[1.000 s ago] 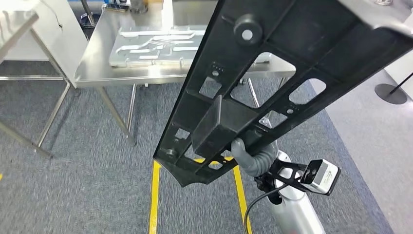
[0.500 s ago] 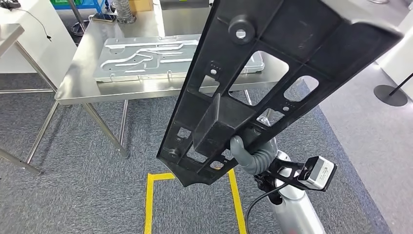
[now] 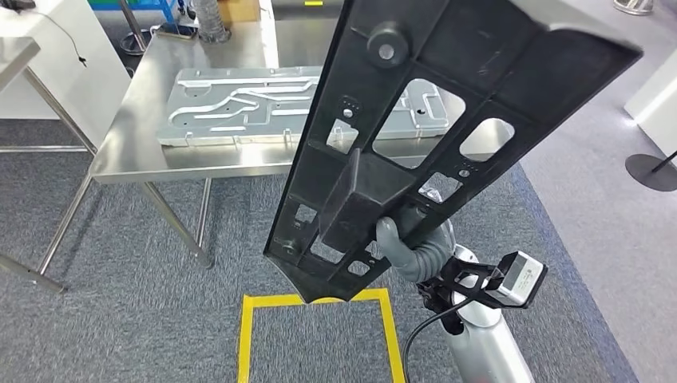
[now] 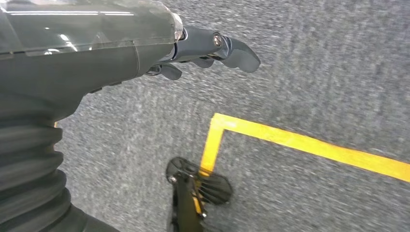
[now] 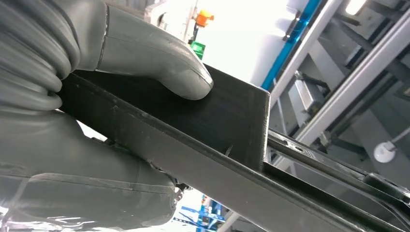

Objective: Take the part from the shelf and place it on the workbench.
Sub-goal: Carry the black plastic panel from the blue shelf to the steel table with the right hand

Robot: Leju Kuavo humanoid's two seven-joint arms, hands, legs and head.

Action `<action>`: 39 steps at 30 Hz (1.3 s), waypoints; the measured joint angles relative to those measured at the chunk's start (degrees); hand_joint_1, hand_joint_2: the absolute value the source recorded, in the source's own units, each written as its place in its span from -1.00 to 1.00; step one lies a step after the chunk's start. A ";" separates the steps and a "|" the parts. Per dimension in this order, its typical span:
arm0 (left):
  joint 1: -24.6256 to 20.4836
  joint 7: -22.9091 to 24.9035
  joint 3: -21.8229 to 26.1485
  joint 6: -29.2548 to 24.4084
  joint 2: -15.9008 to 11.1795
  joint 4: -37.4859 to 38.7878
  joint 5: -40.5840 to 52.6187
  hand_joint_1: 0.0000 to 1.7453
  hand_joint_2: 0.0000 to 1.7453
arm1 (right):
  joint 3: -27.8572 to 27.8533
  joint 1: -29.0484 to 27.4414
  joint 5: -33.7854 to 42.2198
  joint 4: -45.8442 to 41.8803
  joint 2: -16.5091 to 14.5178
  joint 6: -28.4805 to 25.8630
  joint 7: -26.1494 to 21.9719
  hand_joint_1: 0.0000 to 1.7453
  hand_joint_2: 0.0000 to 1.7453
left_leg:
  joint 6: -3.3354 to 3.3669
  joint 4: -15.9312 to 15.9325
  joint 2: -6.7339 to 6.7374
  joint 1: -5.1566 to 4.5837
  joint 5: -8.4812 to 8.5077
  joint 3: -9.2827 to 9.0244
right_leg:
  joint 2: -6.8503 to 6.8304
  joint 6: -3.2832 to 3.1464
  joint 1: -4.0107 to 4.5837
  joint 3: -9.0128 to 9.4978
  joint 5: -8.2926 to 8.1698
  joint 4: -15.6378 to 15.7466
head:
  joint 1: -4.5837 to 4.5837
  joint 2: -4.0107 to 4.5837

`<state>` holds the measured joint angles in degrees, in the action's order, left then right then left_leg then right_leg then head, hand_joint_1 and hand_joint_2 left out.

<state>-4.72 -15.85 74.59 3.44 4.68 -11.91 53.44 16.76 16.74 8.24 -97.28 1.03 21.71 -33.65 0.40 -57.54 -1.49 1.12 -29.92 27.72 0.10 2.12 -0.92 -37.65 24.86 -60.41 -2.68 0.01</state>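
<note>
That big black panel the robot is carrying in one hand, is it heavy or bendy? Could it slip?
The black panel looks stiff: ribbed, full of cut-outs, and straight though held near one end. Probably light for its size, since the right hand alone carries it. It may twist or slip, as the thumb just presses its boxy block.

right robot hand (image 5: 96, 96), thumb atop black part (image 5: 193, 145), shelf frame (image 5: 338, 87) bkgd

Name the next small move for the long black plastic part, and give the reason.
Probably step closer to the steel workbench. The right hand grips the long black plastic part raised over grey carpet, its near end short of the bench edge, and a silver grooved plate already occupies the benchtop.
</note>
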 joint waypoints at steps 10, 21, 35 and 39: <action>-0.34 -0.01 0.03 0.16 0.20 0.00 0.05 -1.00 1.00 | -1.12 0.04 0.29 -1.84 0.00 -0.03 0.13 1.00 1.00 | -2.25 -16.43 0.97 0.17 -5.61 9.78 | 0.17 -3.57 0.78 5.50 2.11 2.58 | 0.04 0.00; -0.01 0.22 0.19 -0.34 0.28 0.00 -0.15 -1.00 1.00 | -1.13 0.11 0.04 -1.31 -0.02 -0.04 -0.04 1.00 1.00 | 1.03 0.14 1.03 -0.70 6.42 6.84 | 0.19 -1.22 1.13 8.54 5.14 -1.86 | 0.05 0.01; -0.37 0.14 0.37 -0.18 0.58 0.00 -0.68 -1.00 1.00 | -1.43 0.93 -0.15 -0.61 0.00 -0.73 0.05 1.00 1.00 | -1.06 -1.12 0.38 -0.67 -0.66 -1.66 | 0.24 -2.72 0.74 0.84 -1.77 2.22 | -0.01 0.00; -0.53 0.07 0.42 -0.19 0.87 0.00 -1.01 -1.00 1.00 | -2.19 2.57 -1.78 0.15 0.01 -2.57 0.80 1.00 1.00 | -1.87 -12.98 0.86 -0.43 -3.71 5.80 | 0.22 -3.76 0.65 3.44 0.13 2.68 | -0.02 -0.01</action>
<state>-5.25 -15.78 75.00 3.25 5.55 -11.91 52.44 14.57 19.32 6.46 -97.13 1.04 19.14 -32.85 -1.46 -70.52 -0.62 0.69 -33.64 33.52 0.32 -1.64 -0.28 -34.22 24.98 -57.73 -2.69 0.00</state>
